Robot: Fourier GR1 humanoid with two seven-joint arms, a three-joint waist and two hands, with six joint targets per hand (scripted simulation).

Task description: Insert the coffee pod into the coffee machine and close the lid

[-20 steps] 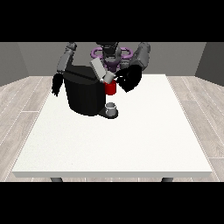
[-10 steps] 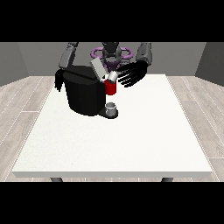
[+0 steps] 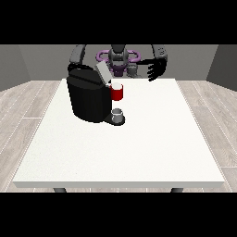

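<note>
The black coffee machine (image 3: 88, 99) stands on the white table (image 3: 139, 148), left of the middle. Its grey lid (image 3: 102, 73) is tilted up at the top. A red thing at the machine (image 3: 117, 92) sits at its front, with a grey thing (image 3: 118, 114) below it on the base. The hand at the view's right (image 3: 154, 69) hangs in the air above the table's far edge, well to the right of the machine, open and holding nothing. The arm at the view's left (image 3: 77, 55) runs down behind the machine, which hides its hand.
The robot's torso (image 3: 118, 58) is behind the table's far edge. A small grey thing (image 3: 133, 69) shows beside it. The table stretches bare in front and to the right of the machine.
The hand at the view's right has drawn back from the machine's lid, up and to the right. The arm at the view's left has moved in behind the machine.
</note>
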